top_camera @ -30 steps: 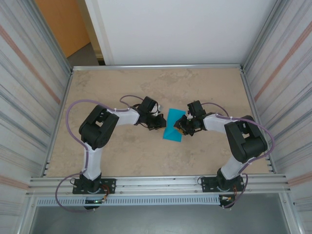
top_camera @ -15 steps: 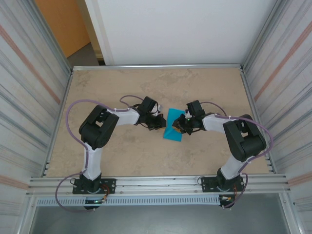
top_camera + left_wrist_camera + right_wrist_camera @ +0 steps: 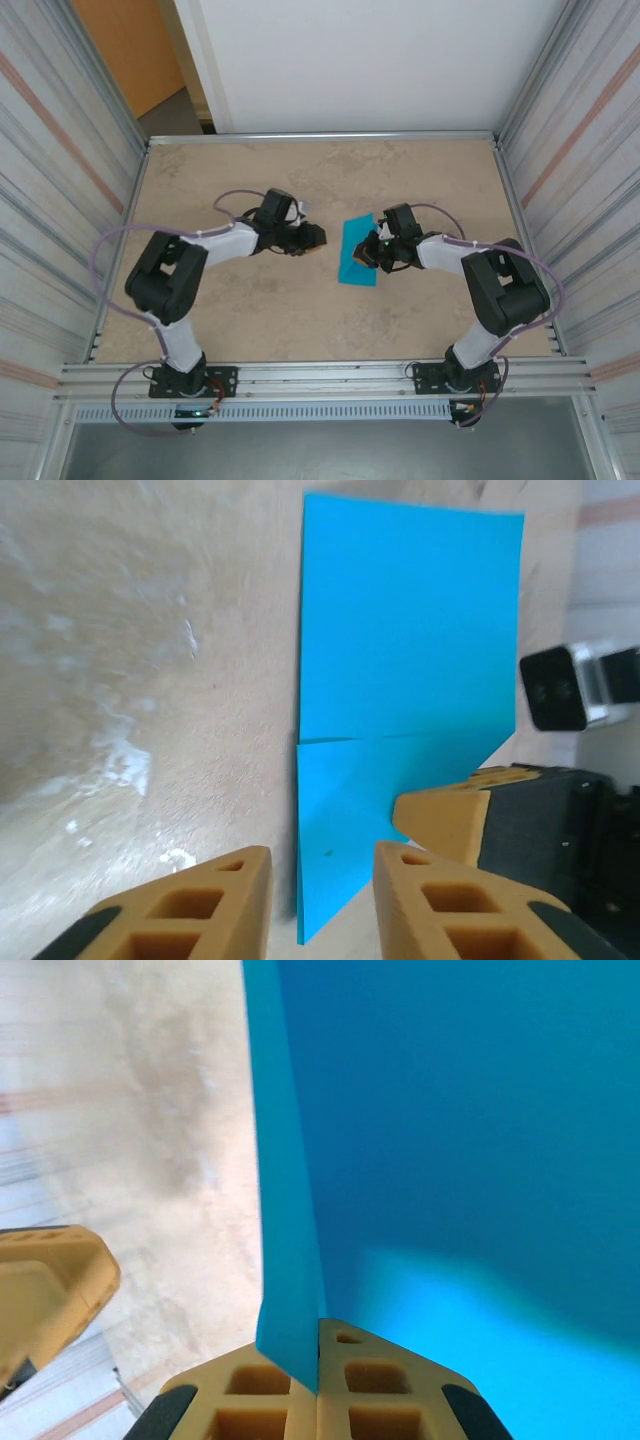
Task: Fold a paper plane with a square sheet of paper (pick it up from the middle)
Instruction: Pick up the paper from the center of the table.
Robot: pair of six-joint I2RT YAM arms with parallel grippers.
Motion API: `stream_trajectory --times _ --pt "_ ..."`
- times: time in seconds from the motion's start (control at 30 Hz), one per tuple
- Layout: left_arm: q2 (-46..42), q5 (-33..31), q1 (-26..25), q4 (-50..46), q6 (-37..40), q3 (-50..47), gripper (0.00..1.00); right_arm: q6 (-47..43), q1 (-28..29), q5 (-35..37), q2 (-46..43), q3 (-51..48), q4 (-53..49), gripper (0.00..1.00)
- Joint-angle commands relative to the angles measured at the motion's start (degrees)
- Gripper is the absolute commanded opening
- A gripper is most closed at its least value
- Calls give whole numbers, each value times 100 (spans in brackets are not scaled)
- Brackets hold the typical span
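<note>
**Desk:** Where is the paper?

**Photographer:** The thin, teal-blue sheet of paper (image 3: 357, 258) lies on the beige, stone-patterned bench (image 3: 230, 180) between the two claws. It is longer than it is wide, with one crease running straight across it.

**Desk:** What is the right claw doing?

**Photographer:** The right claw (image 3: 368, 252) is clenched on the sheet's edge. In its wrist camera the orange fingers (image 3: 260, 1400) meet with no gap, and a strip of the blue paper is pinched between their tips. The rest of the sheet spreads out ahead of the claw.

**Desk:** And the left one?

**Photographer:** The left claw (image 3: 312, 239) is released, its two orange fingers standing apart and grasping nothing. Seen from above, it sits low over the bench, close to the sheet but apart from it, and the paper lies just ahead of its tips. In its wrist camera the sheet's near corner shows beyond the gap between the fingers, flat on the bench. One finger of the right claw sits at the sheet's far side, about level with the crease.
</note>
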Motion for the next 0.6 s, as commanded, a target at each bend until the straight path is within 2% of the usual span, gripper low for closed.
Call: stream_trajectory --times 0.0,0.1,0.27,0.3,0.37,0.57 --pt "-653 -39 194 369 -251 -364 40 -499 -108 -391 -420 306 263 4" --pt "-1142 26 316 595 -429 -616 49 -494 -169 -936 -526 499 659 4" --pt "-1676 279 383 1034 -850 -861 77 -19 -183 -1856 -480 838 1629 4" --pt "-1740 351 379 1144 -939 -890 80 72 -170 -1955 -455 911 1749 4" --pt "-1824 529 384 1374 -1108 -930 84 343 -184 -2166 -394 1071 1992 4" --pt "-1847 998 383 2218 -1421 -1027 85 860 -166 -2514 -272 1414 2104 5"
